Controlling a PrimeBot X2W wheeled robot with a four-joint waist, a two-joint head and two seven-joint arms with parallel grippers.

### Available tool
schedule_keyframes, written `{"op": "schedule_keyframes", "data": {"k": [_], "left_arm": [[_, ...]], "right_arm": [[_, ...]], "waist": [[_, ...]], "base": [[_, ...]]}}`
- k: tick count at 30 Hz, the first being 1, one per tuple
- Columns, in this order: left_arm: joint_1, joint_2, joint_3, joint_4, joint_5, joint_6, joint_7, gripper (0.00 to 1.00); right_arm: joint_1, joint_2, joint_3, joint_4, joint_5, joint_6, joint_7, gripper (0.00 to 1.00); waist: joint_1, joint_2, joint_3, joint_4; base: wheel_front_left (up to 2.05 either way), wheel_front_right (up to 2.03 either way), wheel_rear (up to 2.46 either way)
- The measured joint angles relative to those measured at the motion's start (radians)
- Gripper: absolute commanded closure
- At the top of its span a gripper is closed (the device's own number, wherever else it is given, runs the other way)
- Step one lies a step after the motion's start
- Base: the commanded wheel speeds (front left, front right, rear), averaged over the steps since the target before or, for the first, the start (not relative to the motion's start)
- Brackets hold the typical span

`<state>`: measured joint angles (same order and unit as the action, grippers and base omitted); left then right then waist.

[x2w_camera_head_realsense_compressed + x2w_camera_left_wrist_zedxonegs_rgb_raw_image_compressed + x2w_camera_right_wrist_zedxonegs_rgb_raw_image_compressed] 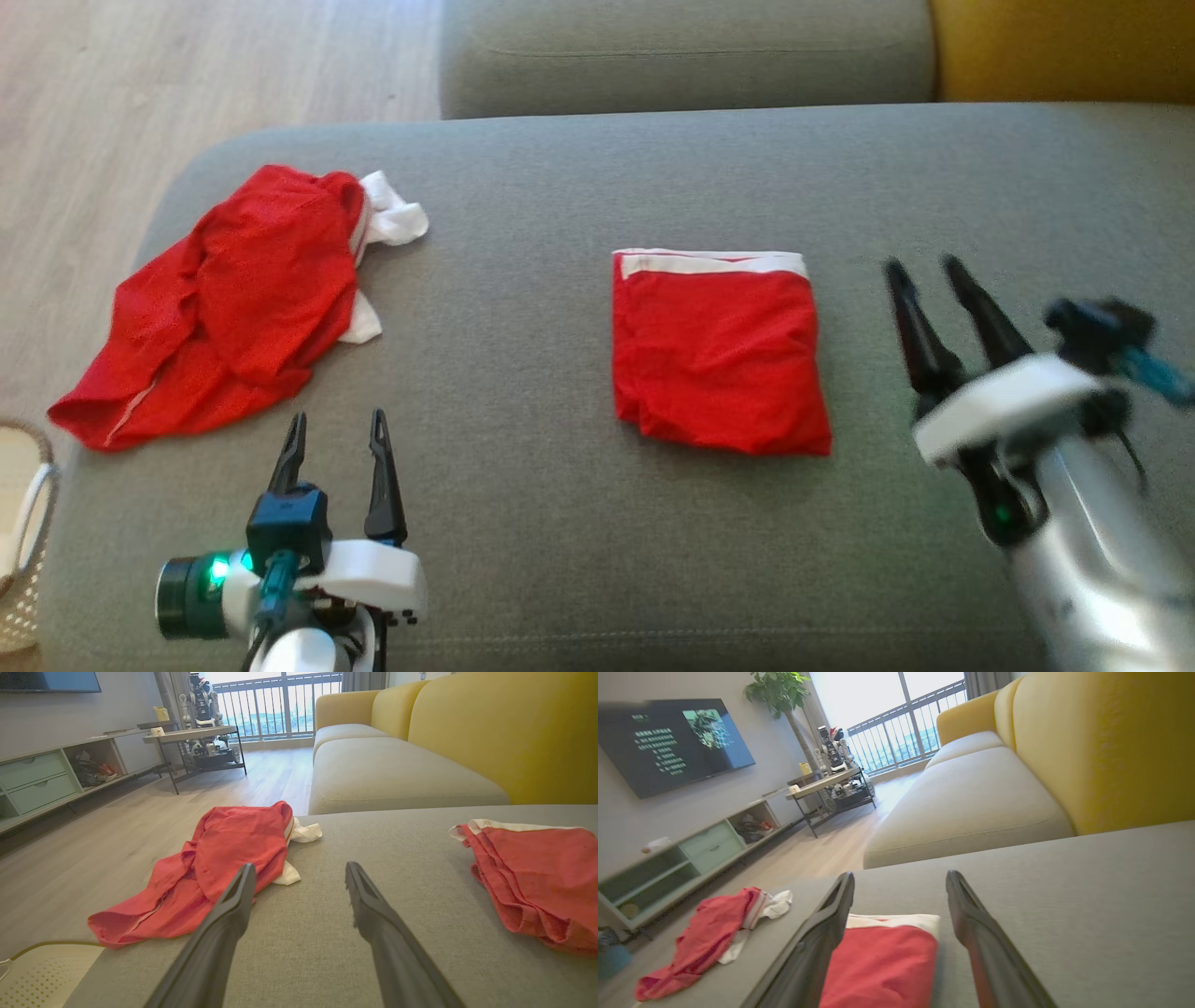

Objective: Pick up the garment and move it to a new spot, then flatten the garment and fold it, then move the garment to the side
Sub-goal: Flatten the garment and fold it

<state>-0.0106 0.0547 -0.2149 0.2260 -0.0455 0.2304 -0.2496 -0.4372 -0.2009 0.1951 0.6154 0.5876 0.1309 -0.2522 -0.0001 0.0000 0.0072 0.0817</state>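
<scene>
- The left fingers [382, 476] are spread apart and empty at the lower left of the head view, with their tips just short of the crumpled red garment [233, 299].
- The right fingers [913, 327] are also parted with nothing gripped. They are seen blurred at the right of that view, near the right edge of the folded red garment [717, 353].
- The folded red garment is laid flat at the middle of the grey sofa seat [560, 541], with a white band along its upper edge. The crumpled red garment, with white cloth showing at its right side, is heaped at the seat's left end, well apart from it.
- In the left wrist view, the stacked layers of the folded red garment [537, 877] are revealed at the right edge. A pale perforated basket [42, 975] is seen at the lower left, beyond the seat's edge.
- In the right wrist view, the folded red garment [882, 966] is framed between the right fingers [831, 919] at the bottom centre. A wall screen [672, 742] and a plant [777, 688] are added at the upper left.
</scene>
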Motion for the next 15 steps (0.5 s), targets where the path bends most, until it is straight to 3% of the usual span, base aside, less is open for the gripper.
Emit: {"op": "schedule_keyframes", "data": {"k": [3, 7, 15], "left_arm": [[0.000, -0.001, 0.000, -0.010, 0.000, 0.007, 0.000, 0.00], [0.003, -0.001, -0.002, -0.023, -0.001, 0.008, 0.000, 0.00], [0.012, -0.002, -0.003, -0.033, -0.001, 0.008, 0.000, 0.00]], "right_arm": [[0.115, 0.018, -0.126, -0.116, -0.216, 0.000, 0.000, 0.00], [0.239, 0.098, -0.252, -0.269, -0.402, 0.000, 0.000, 0.00], [0.356, 0.146, -0.308, -0.383, -0.489, 0.000, 0.000, 0.00]], "waist": [[0.0000, 0.0000, 0.002, -0.011], [0.0000, 0.0000, 0.007, -0.019], [0.0000, 0.0000, 0.016, -0.023]], "base": [[0.00, 0.00, 0.00], [0.00, 0.00, 0.00], [0.00, 0.00, 0.00]]}}
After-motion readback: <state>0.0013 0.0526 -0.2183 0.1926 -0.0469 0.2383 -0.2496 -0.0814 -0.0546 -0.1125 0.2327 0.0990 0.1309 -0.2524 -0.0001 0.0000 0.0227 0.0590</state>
